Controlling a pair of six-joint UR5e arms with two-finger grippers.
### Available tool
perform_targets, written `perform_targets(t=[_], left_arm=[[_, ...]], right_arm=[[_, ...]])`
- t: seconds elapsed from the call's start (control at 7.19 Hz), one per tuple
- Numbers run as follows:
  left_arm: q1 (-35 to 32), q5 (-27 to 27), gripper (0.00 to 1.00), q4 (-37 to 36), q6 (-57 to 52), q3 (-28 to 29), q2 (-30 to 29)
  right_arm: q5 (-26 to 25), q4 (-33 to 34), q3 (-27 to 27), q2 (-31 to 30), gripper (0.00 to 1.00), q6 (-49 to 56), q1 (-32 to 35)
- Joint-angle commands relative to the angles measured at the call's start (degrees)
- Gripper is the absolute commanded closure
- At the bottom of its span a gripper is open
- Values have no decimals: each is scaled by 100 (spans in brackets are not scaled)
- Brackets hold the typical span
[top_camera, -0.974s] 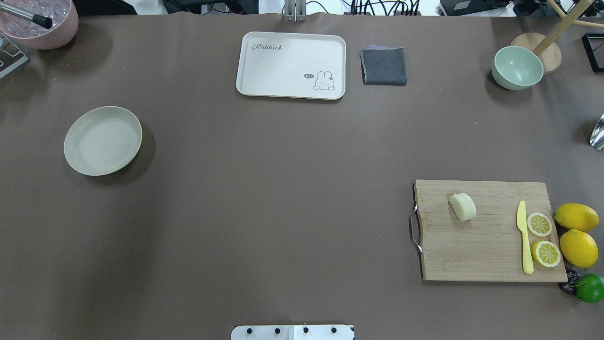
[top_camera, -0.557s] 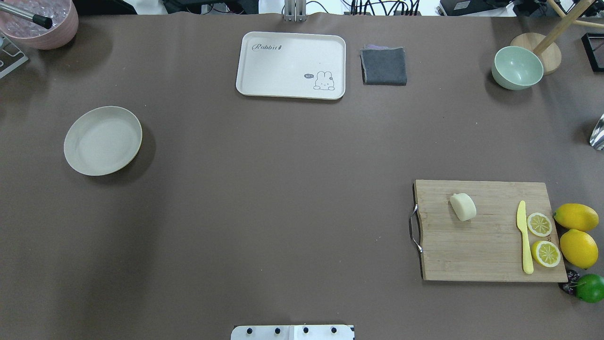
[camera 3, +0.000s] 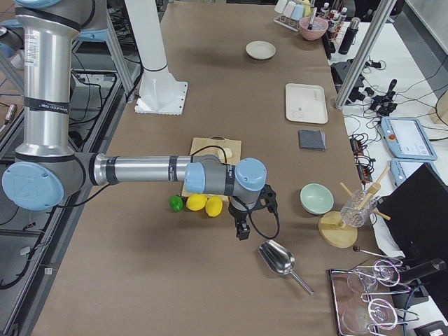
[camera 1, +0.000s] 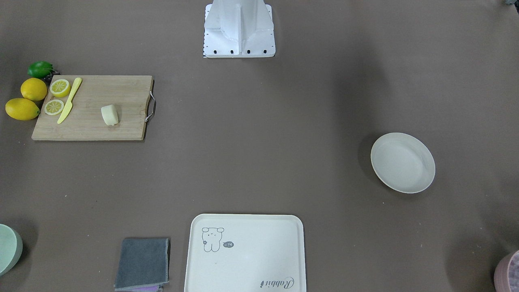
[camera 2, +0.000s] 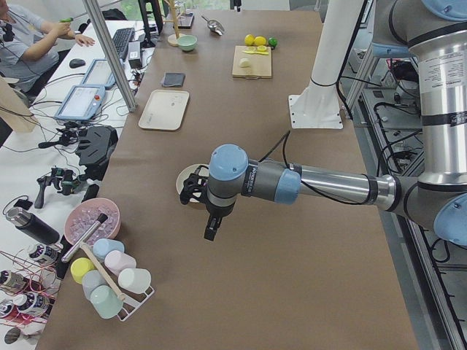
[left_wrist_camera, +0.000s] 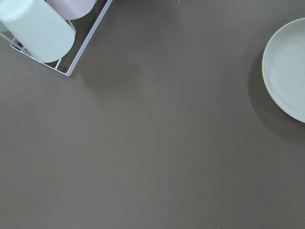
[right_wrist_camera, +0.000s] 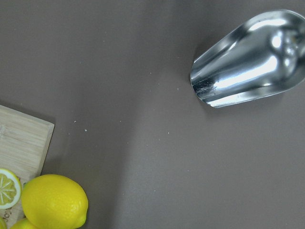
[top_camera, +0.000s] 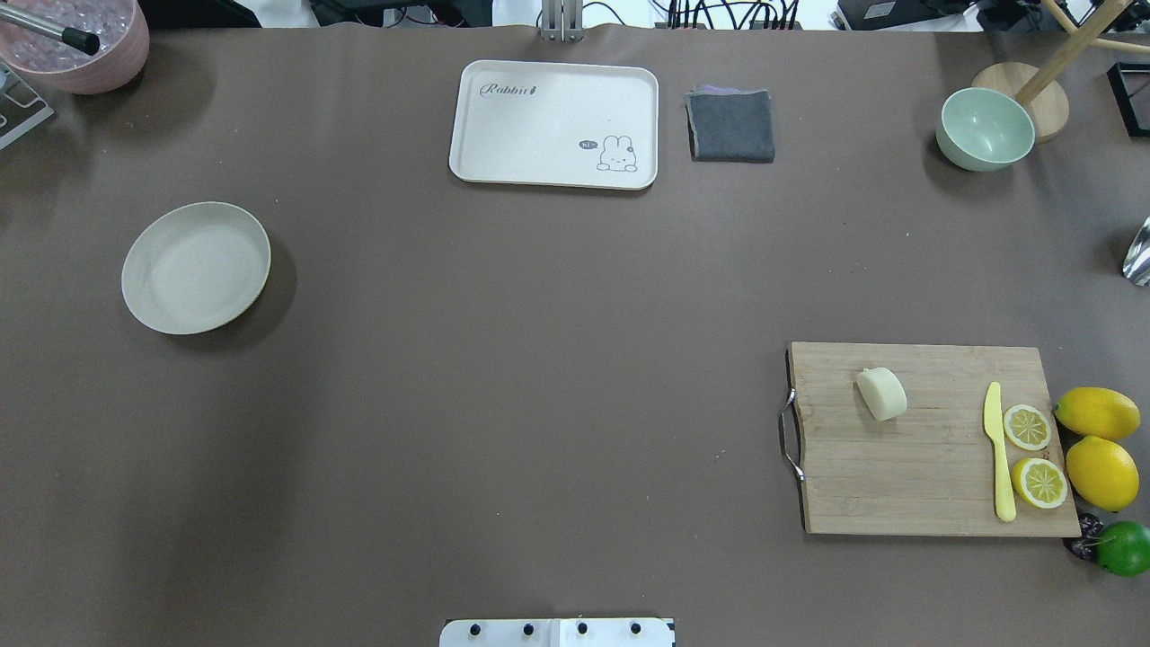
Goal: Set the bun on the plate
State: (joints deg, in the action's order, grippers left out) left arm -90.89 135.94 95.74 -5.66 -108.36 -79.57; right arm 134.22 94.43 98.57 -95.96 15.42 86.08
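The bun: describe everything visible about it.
The bun is a small, pale cream, rounded block, smooth and soft-looking, whole. It lies on the wooden cutting board, toward the end with the metal handle, well apart from the yellow knife. Only the board touches it.

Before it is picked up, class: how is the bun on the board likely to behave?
The bun looks small and smooth-skinned, so probably light, perhaps squashy. Its rounded sides might let it roll on the flat cutting board.
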Motion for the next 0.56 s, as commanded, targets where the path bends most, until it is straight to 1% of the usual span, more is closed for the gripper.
perform_targets(t=[0.0, 0.14, 0.42], left_arm=[[10, 535, 4, 120, -23, -19, 38], [10, 477, 3, 164, 90, 51, -14], [10, 503, 2, 191, 153, 8, 12]], right_arm=[[69, -3, 12, -10, 0, 31, -3], [78, -3, 48, -28, 0, 49, -3], [104, -3, -13, -28, 0, 58, -3]])
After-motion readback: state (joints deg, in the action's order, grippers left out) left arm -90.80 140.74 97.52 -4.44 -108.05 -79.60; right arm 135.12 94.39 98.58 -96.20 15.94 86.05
